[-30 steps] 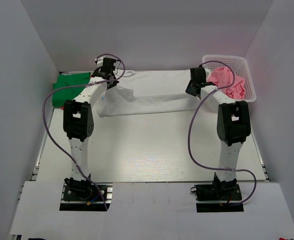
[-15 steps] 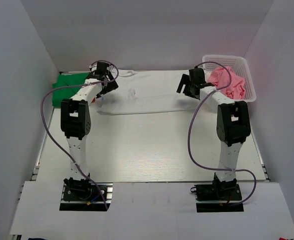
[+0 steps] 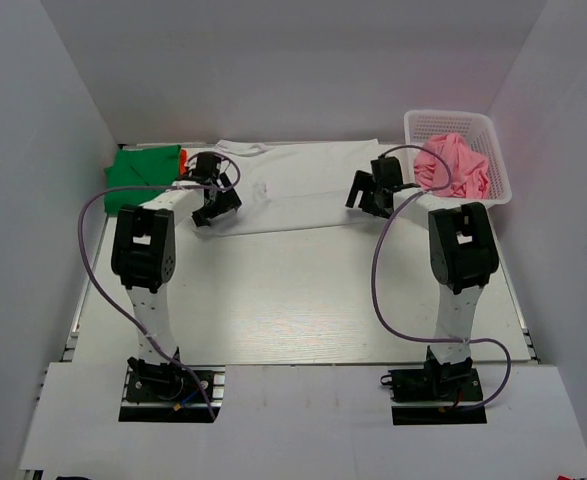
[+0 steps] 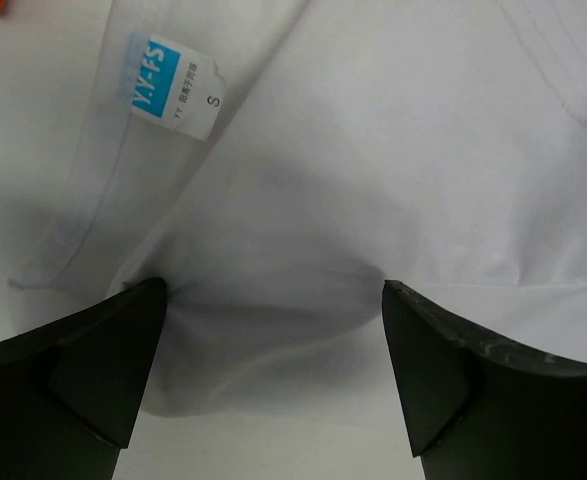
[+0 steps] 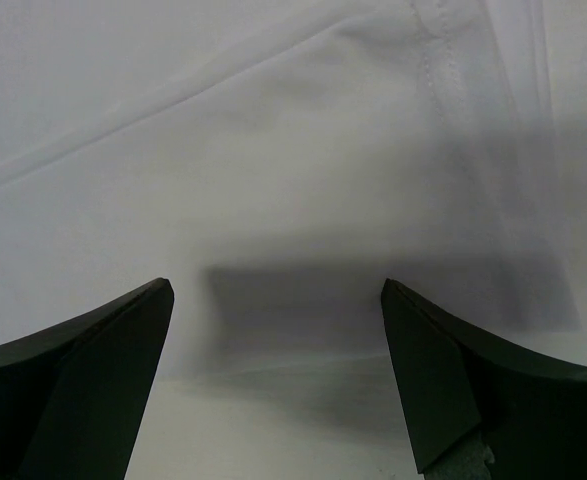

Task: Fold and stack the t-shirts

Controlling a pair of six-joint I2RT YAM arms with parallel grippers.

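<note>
**White tee down flat, both grippers empty over its near edge**

The white t-shirt [image 3: 293, 180] is lying as a long band at the far side of the table [image 3: 303, 290]. The green t-shirt [image 3: 141, 165] and a sliver of the orange t-shirt [image 3: 181, 158] are sitting far left, and the pink t-shirt [image 3: 455, 165] is in the basket [image 3: 448, 117]. The left gripper [image 4: 273, 288] and right gripper [image 5: 275, 285] are both hanging spread wide, holding nothing, just over the near edge. Another fold is probably coming. Both should be pinching at matching spots, clear of the neck label [image 4: 173, 85], so the cloth is going over square.

Spread t-shirt [image 3: 303, 185] far centre, folded t-shirts [image 3: 143, 165] left — basket [image 3: 455, 118] right, bunched t-shirt [image 3: 455, 165] inside.
</note>
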